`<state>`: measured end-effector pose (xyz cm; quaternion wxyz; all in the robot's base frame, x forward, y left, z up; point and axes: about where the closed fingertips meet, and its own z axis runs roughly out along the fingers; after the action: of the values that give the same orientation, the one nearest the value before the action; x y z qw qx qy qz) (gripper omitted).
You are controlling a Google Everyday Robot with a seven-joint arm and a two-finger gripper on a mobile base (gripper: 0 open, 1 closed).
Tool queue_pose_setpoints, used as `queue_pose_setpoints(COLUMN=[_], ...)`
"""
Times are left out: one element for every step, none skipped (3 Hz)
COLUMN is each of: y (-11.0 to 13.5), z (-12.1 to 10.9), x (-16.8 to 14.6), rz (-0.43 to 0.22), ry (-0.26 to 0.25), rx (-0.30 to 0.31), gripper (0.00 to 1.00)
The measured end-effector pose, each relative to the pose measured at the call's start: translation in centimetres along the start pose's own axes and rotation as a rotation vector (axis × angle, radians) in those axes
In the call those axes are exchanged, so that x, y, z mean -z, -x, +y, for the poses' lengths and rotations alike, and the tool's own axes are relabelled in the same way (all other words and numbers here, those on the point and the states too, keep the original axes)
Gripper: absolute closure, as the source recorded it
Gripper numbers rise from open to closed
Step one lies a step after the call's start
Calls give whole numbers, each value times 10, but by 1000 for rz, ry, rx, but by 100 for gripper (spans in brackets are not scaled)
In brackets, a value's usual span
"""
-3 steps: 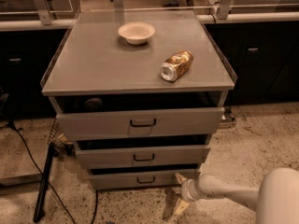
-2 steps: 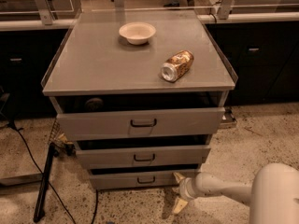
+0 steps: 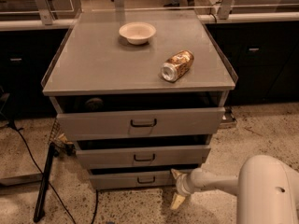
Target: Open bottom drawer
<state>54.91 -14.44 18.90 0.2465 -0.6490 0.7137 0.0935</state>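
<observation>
The bottom drawer (image 3: 133, 179) is the lowest and narrowest grey front of the cabinet, with a small dark loop handle (image 3: 146, 179). It stands slightly pulled out, with a dark gap above it. My gripper (image 3: 177, 188) is low at the drawer's right end, to the right of the handle and just in front of the panel. Its two pale fingers (image 3: 178, 201) are spread, one up by the drawer's top edge, one down near the floor, holding nothing. My white arm (image 3: 266, 190) reaches in from the lower right.
The mid-sized drawer (image 3: 142, 156) and the tallest top drawer (image 3: 140, 122) above also stand slightly out. A white bowl (image 3: 137, 32) and a tipped can (image 3: 177, 65) lie on the cabinet top (image 3: 93, 64). A dark stand leg and cables (image 3: 44, 181) lie on the speckled floor at left.
My gripper has moved slightly left toward the bottom drawer's right end. The drawers look unchanged.
</observation>
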Motion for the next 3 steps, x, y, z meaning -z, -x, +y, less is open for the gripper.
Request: queue_pose_setpoints(y=[0,0,1], z=[-7,-14,-20], x=[-4,-10,-17], rz=[10,21,31], ry=[0,3,10], rx=[10,17,23], gripper=[0,0,0])
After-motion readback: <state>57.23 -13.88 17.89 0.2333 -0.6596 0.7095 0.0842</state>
